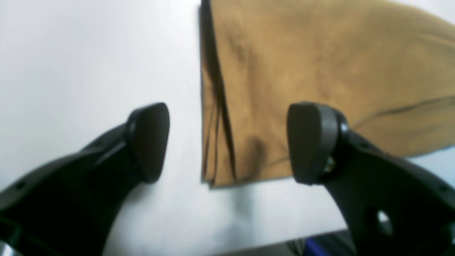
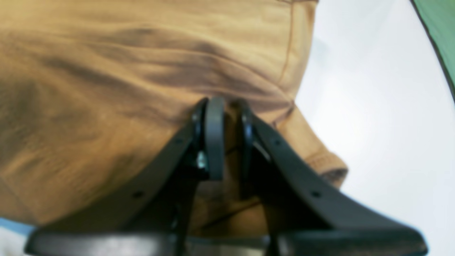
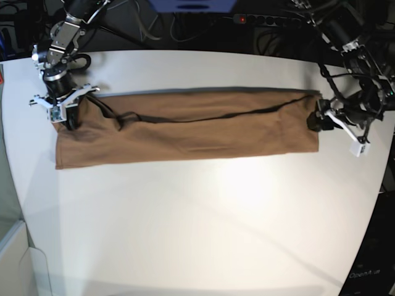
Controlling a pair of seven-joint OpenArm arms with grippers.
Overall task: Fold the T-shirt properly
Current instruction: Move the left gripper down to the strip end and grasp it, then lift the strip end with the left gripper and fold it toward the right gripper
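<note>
While much of the white table (image 3: 197,234) nearest the camera lies bare in the base view, the T-shirt (image 3: 185,135) stretches across its middle as a long, narrow brown band, folded lengthwise, with a dark seam line winding along its upper half. At the shirt's end on the base view's left, the right gripper (image 2: 229,121) is clamped together on a bunched fold of the cloth; in its wrist view the fabric fills most of the picture and hides the table beneath, and the cloth's lower edge is cut off by the gripper's black body. At the shirt's other end, the left gripper (image 1: 227,142) stands with its jaws wide apart, holding nothing, the layered corner of the shirt (image 1: 320,78) lying flat on the table between and beyond the two pads. That wrist view is blurred, so the number of layers at the corner is hard to count. No tag or writing on the shirt can be made out. Beyond the shirt, a strip of table runs to the far edge, where dark cables (image 3: 259,31) crowd the background.
</note>
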